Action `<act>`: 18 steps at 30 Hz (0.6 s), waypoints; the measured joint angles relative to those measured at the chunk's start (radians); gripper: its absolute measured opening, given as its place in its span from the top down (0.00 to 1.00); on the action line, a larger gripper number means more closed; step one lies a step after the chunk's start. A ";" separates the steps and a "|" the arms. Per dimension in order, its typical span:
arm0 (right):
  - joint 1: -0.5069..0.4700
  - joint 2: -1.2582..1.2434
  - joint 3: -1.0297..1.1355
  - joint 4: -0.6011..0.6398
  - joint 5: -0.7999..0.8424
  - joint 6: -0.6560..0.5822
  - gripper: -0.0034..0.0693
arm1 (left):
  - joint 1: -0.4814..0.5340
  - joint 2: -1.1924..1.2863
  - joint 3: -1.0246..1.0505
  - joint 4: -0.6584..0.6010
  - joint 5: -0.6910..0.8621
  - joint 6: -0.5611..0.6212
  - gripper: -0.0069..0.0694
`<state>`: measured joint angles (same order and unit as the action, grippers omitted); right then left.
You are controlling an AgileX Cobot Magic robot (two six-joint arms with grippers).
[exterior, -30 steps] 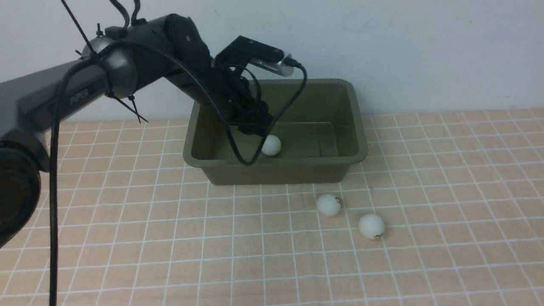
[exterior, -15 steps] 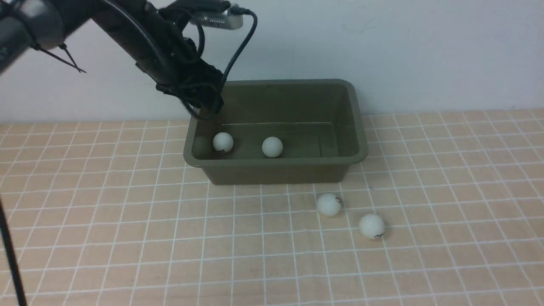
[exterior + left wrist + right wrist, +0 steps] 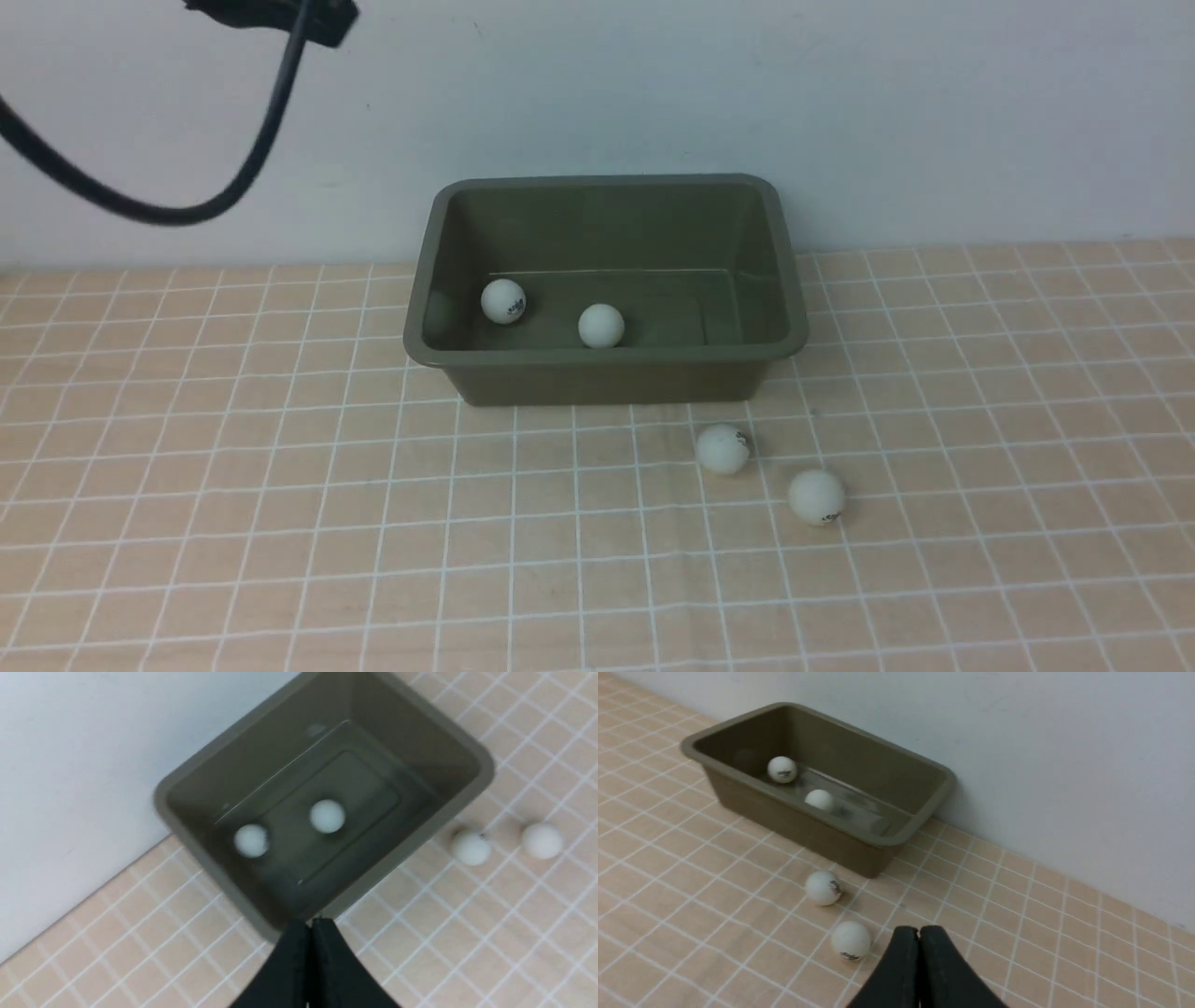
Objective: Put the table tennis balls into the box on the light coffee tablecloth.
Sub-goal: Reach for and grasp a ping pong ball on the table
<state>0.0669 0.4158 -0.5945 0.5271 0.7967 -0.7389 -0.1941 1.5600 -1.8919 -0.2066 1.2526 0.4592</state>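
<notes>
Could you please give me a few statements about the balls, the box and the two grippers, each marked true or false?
1. Two table tennis balls lie inside the box. True.
2. No ball lies on the cloth. False: two more table tennis balls lie on the tablecloth, in front of the box.
3. The left gripper is shut and holds nothing. True.
4. The right arm's jaws grip a ball. False: the right gripper is shut and empty.
</notes>
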 joint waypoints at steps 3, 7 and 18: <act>0.000 0.213 -0.107 0.077 0.108 -0.065 0.98 | 0.000 -0.034 0.059 0.053 0.004 -0.022 1.00; 0.003 0.501 -0.243 0.095 0.262 -0.068 0.98 | 0.000 -0.045 0.113 0.020 0.007 -0.024 1.00; 0.220 1.170 -0.632 -0.132 0.363 0.197 0.97 | 0.000 -0.045 0.125 -0.065 0.007 -0.017 1.00</act>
<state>0.2871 1.5855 -1.2262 0.3952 1.1592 -0.5423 -0.1941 1.5153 -1.7670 -0.2711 1.2600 0.4417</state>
